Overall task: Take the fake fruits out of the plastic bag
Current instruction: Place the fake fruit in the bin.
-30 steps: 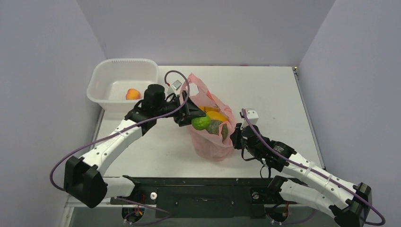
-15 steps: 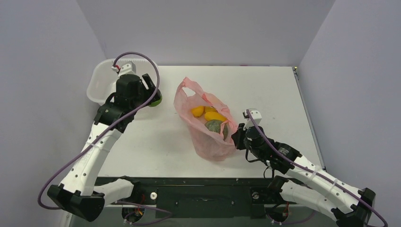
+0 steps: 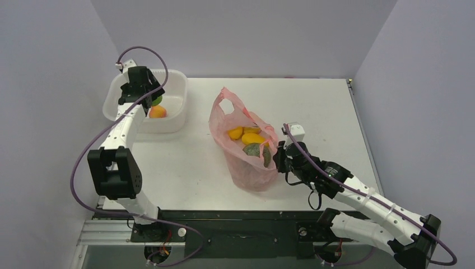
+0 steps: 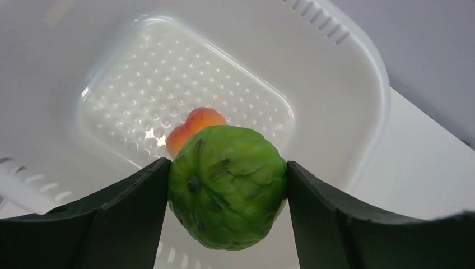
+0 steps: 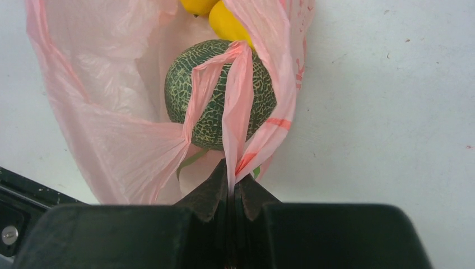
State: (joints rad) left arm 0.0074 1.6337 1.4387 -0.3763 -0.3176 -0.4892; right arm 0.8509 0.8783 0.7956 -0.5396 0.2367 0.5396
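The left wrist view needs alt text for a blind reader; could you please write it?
The left claw holds a ridged green fake fruit above a white basin. An orange-red fruit lies on the basin's dimpled floor.

Basin [image 3: 168, 124]: you'll find it at the table's [image 3: 313, 106] far left corner, left of the bag [image 3: 246, 171] and apart from it.
Left gripper [image 3: 147, 95]: above the basin, closed around the held fruit [image 4: 227, 193].
Loose fruit [image 3: 158, 111]: on the basin floor, below the held fruit.
Bag: mid-table; 3 small fruits [image 3: 253, 137] lie inside, behind 1 large fruit [image 5: 179, 89].
Right gripper [image 5: 231, 193]: at the bag's right side, its fingers pinching the bag's edge.
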